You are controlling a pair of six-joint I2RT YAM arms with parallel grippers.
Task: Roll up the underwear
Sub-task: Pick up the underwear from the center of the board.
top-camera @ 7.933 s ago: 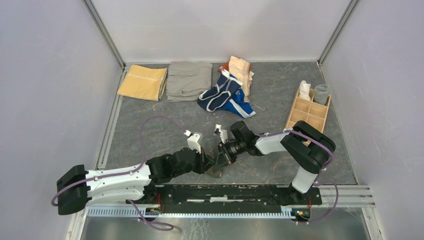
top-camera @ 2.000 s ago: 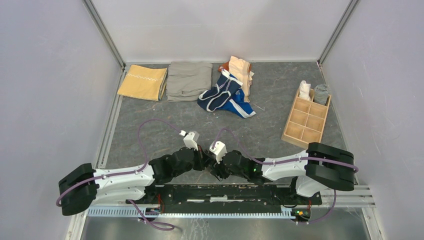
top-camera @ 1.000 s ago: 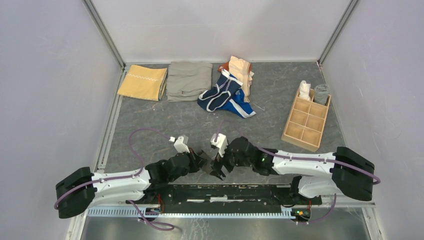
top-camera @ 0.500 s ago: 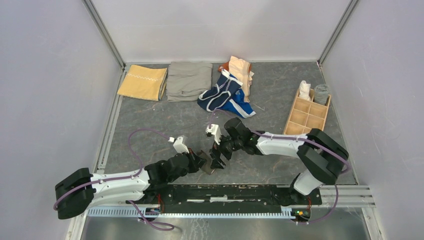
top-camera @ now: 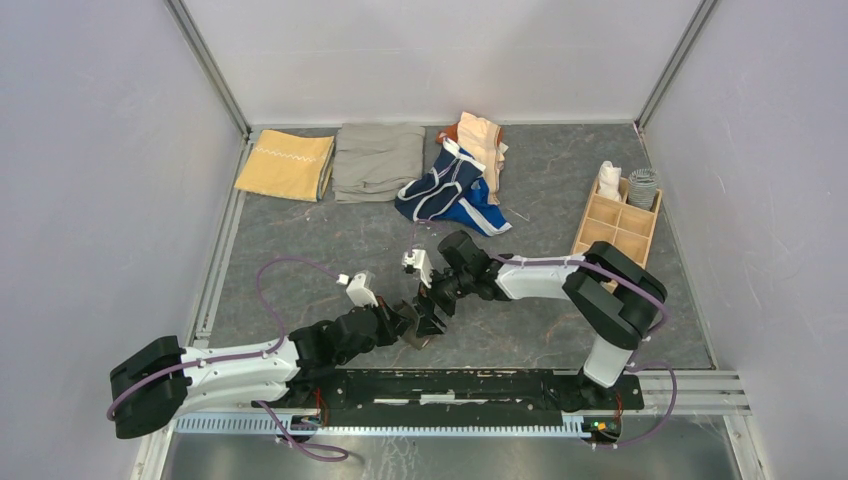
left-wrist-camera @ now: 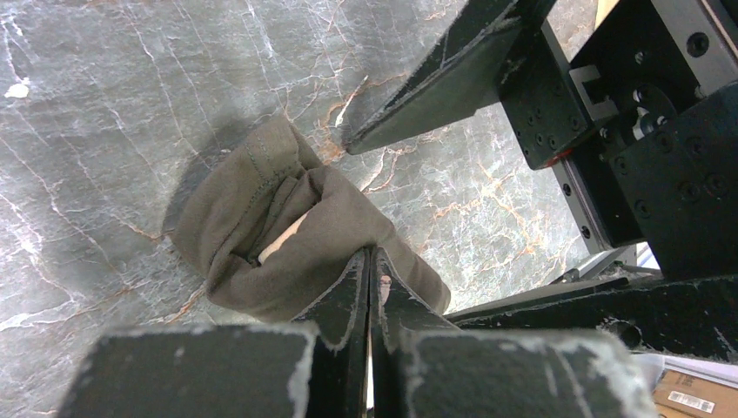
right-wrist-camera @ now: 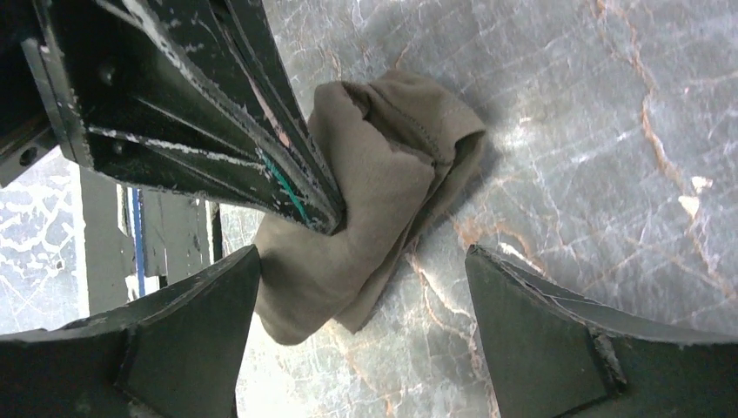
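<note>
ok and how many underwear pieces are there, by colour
grey-brown briefs: 1, pinched in the left gripper
navy briefs with white trim: 1
bright blue piece: 1
peach piece: 1
white piece, rolled in the box: 1
grey striped piece, rolled in the box: 1
total: 6; a rust edge behind the peach piece is too hidden to count

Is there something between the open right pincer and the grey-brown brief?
Nothing visible. The right pincer hangs open right at the brief, with only bare table beside it. The left pincer is shut on the brief's edge, so it crowds that side.
</note>
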